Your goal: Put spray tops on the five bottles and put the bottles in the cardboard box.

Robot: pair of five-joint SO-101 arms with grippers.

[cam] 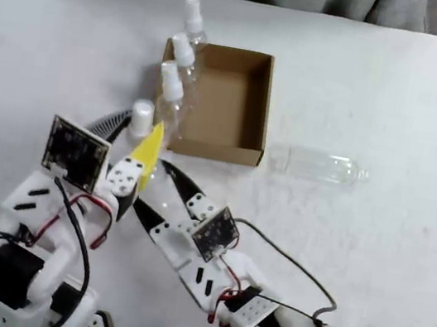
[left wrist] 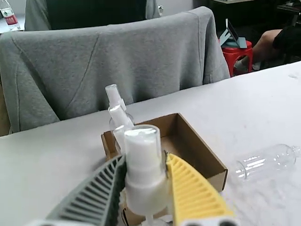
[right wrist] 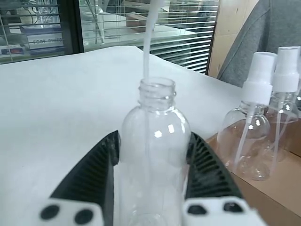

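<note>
Left wrist view: left gripper (left wrist: pixel 146 162) clamped on spray top (left wrist: pixel 141 150). Right gripper (right wrist: pixel 153 141) clamped on open bottle (right wrist: pixel 153 125) (tube (right wrist: pixel 146 61) at neck).

We see bright, even light over the white table (cam: pixel 405 102), only faint, soft shadows on it, small white glints on the clear bottle (right wrist: pixel 155 136), daylight glowing through the blinds (right wrist: pixel 188 28) behind.

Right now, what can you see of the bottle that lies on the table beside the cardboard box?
The lying bottle is clear, plastic-looking, empty and uncapped. It rests on its side on the white table, close beside the cardboard box with a small gap between them, its narrow end pointing away from the box. Nothing else touches it.
</note>
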